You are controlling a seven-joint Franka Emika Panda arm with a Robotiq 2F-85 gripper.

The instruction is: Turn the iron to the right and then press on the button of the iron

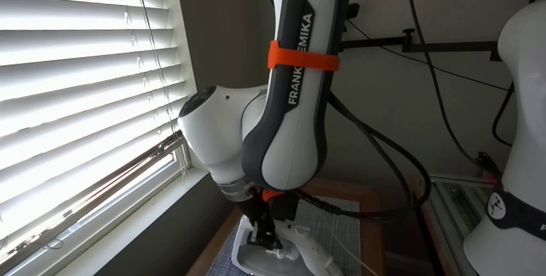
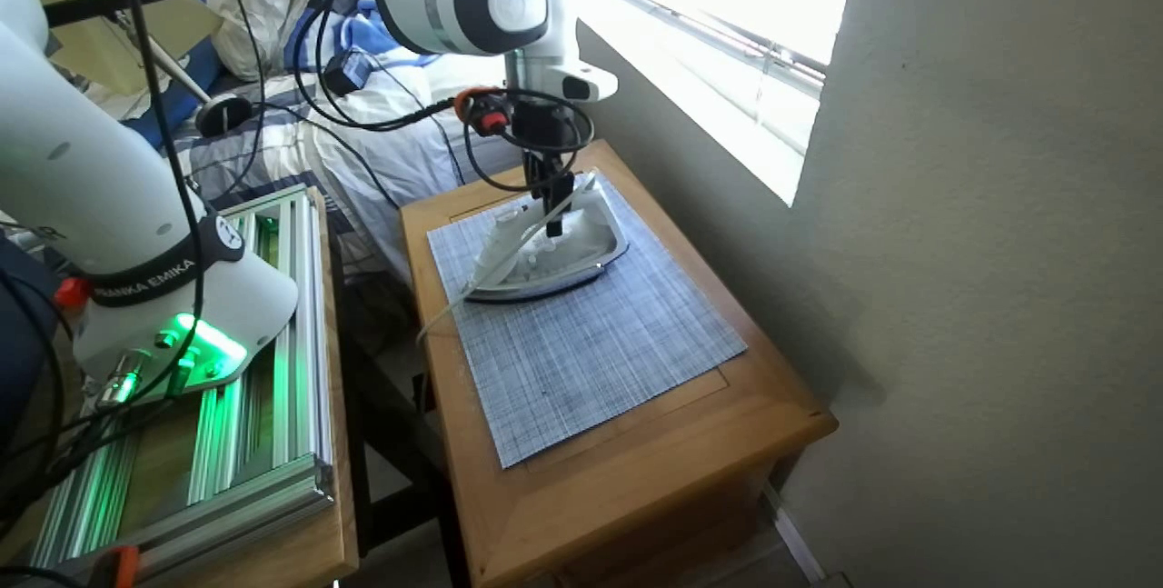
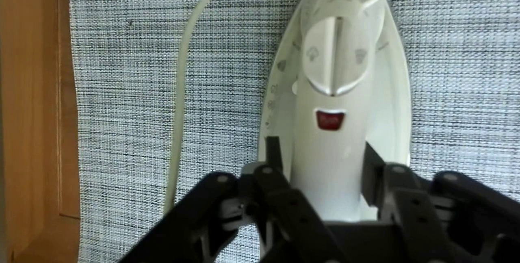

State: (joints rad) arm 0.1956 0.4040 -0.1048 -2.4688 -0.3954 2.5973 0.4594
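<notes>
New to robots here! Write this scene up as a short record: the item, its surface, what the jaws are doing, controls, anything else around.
Item: white iron, sole-down
Resting on: woven mat on a wooden table
Jaws: open, either side of the handle, gap showing on one side in the wrist view
Controls: two-part button at the handle's front end, nothing touching it
Beside the iron, wrist view: thin pale cord
Backdrop: window blinds

A mat (image 2: pixel 618 352) is lying on a table (image 2: pixel 654 470); blinds (image 1: pixel 85 45) are hanging at a window (image 1: pixel 132 199); bedding (image 2: pixel 336 184) is showing nearby.
</notes>
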